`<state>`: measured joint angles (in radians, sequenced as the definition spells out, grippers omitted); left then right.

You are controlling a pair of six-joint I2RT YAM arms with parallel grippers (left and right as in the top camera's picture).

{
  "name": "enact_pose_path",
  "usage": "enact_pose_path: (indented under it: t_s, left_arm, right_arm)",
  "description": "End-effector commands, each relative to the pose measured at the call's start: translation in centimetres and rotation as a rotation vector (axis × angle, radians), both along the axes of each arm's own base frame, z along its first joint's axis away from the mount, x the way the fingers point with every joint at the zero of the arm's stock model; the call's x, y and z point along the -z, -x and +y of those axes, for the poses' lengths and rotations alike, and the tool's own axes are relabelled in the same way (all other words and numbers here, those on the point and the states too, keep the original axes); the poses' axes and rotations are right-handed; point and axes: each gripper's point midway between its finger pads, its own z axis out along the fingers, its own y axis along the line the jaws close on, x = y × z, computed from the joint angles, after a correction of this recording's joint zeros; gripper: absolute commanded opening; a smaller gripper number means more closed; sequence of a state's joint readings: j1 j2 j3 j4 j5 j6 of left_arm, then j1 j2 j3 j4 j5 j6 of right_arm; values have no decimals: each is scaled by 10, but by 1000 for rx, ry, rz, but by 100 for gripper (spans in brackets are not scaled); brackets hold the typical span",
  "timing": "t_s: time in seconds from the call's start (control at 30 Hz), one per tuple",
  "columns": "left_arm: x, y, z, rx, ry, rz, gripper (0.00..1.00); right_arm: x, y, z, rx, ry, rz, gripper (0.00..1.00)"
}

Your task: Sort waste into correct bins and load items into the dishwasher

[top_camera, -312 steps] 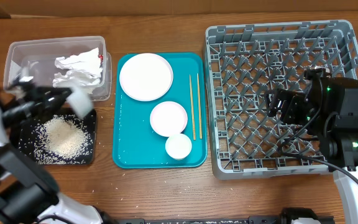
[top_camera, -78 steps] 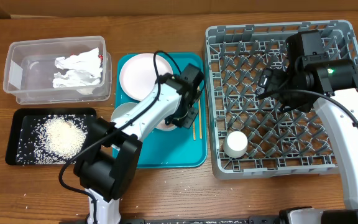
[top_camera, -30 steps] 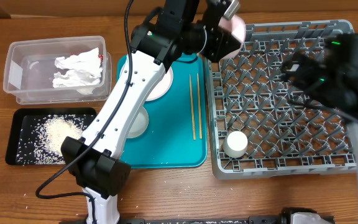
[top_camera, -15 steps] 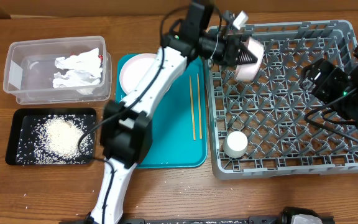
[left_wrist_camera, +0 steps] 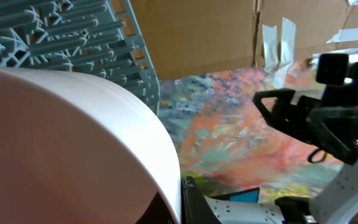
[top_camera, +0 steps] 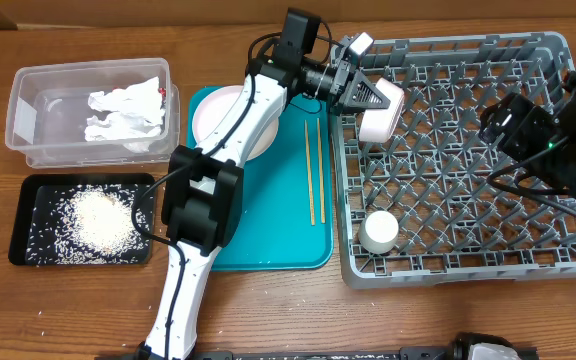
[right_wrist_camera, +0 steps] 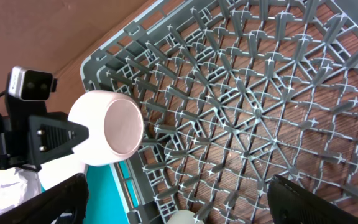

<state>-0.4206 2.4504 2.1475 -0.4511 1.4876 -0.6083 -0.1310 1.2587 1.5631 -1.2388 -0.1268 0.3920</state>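
Note:
My left gripper is shut on the rim of a small white bowl and holds it on its side over the far left part of the grey dish rack. The bowl fills the lower left of the left wrist view, where one finger of that gripper presses its rim. The right wrist view shows the bowl too. My right gripper is open and empty above the rack's right side. A white cup stands in the rack's near left corner. Two chopsticks and a large plate lie on the teal tray.
A clear tub at the far left holds crumpled napkins. A black tray in front of it holds a pile of rice. My left arm stretches across the teal tray and hides part of it.
My left gripper has moved the bowl from the teal tray to over the rack. The right arm has risen a little.

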Motion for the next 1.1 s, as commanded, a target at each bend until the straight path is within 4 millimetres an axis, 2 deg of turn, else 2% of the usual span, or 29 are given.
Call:
enact_pose_path:
  t_s: [0.0, 0.27, 0.47, 0.77, 1.07]
  left_arm:
    - [-11, 6, 3, 43, 34, 30, 4]
    - [-13, 9, 4, 55, 3, 139, 4]
    - [-12, 8, 3, 45, -5, 138, 4]
    - [-4, 18, -14, 48, -44, 151, 4]
    - [-1, 17, -16, 36, -57, 148, 4]
  right_arm:
    - [-5, -1, 0, -6, 2, -15, 93]
    - [-4, 0, 0, -6, 1, -10, 93]
    - [-4, 0, 0, -6, 1, -8, 93]
    - [-4, 0, 0, -6, 2, -8, 93]
    - [-4, 0, 0, -6, 2, -8, 93]
